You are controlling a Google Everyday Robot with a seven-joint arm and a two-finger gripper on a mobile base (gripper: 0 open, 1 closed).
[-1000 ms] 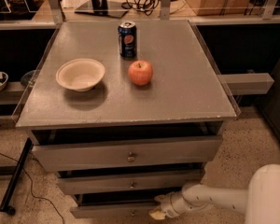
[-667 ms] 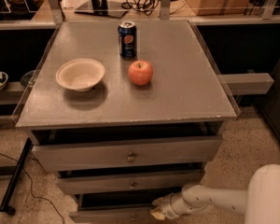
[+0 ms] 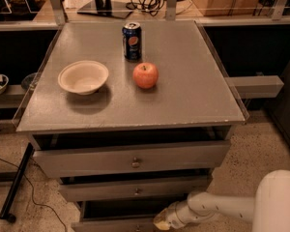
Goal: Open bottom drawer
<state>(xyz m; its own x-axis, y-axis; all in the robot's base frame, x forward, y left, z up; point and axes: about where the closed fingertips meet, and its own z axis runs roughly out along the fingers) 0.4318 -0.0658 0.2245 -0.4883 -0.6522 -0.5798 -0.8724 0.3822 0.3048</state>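
The bottom drawer (image 3: 111, 225) is the lowest grey front of the cabinet, cut off by the frame's lower edge, so its knob barely shows. A dark gap lies above its front, so it stands pulled out a little. My gripper (image 3: 163, 221) is at the right part of that front, low in the view. The white arm (image 3: 222, 208) reaches to it from the lower right.
The mid-sized drawer (image 3: 135, 190) and the widest top drawer (image 3: 133, 159) sit above, each with a small knob. On the cabinet top (image 3: 193, 95) stand a white bowl (image 3: 83, 77), a red apple (image 3: 145, 75) and a blue can (image 3: 132, 41). A black cable (image 3: 19, 182) runs over the floor at left.
The bottom drawer front and my gripper have shifted slightly toward the camera, and the dark gap above the front has widened a little.
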